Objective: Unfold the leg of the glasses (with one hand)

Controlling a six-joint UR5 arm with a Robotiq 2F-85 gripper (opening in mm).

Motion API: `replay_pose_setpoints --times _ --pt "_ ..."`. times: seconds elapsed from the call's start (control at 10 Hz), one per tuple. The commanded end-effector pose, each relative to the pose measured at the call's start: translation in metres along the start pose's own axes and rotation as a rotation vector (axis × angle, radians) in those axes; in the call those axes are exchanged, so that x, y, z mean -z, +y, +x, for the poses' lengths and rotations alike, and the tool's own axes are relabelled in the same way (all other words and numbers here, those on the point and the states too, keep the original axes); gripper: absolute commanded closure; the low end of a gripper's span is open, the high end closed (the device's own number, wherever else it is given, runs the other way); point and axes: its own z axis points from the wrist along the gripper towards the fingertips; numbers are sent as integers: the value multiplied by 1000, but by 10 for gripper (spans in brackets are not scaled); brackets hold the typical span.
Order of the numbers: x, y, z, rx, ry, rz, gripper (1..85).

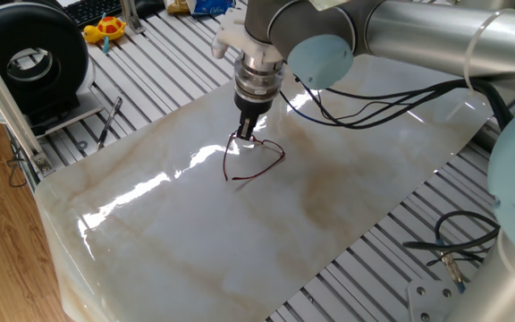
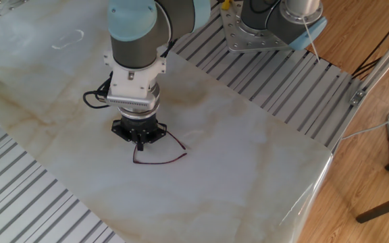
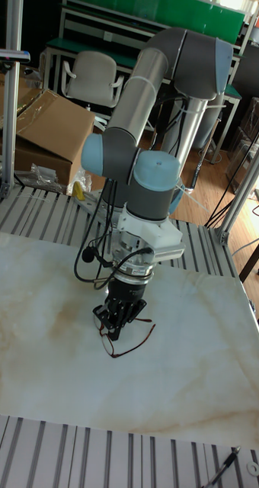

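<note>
The claw (image 1: 247, 136) (image 2: 139, 142) (image 3: 113, 329) points straight down at the marble-patterned tabletop (image 1: 195, 250) (image 2: 248, 148) (image 3: 38, 320), its black fingers drawn close together at one end of the glasses (image 1: 253, 159) (image 2: 157, 154) (image 3: 129, 341); whether they actually pinch the thin wire cannot be told. The glasses lie flat near the middle of the sheet, their dark reddish frame spreading out from under the claw in a rough triangle. Black cables (image 1: 374, 98) loop from the silver-grey wrist back along the arm. Off the sheet, on the ribbed surface, a black pen-like tool (image 1: 109, 121) lies well apart from the glasses.
</note>
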Motion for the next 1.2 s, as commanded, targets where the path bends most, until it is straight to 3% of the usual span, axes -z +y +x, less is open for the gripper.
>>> replay_pose_setpoints --times 0.0,0.3,0.7,1.1 --pt "5 -5 -1 3 -13 -14 843" --pt "11 -13 2 19 -19 -22 843" --pt "15 -3 -1 3 -24 -45 843" --pt "8 -2 -4 6 -29 -28 843"
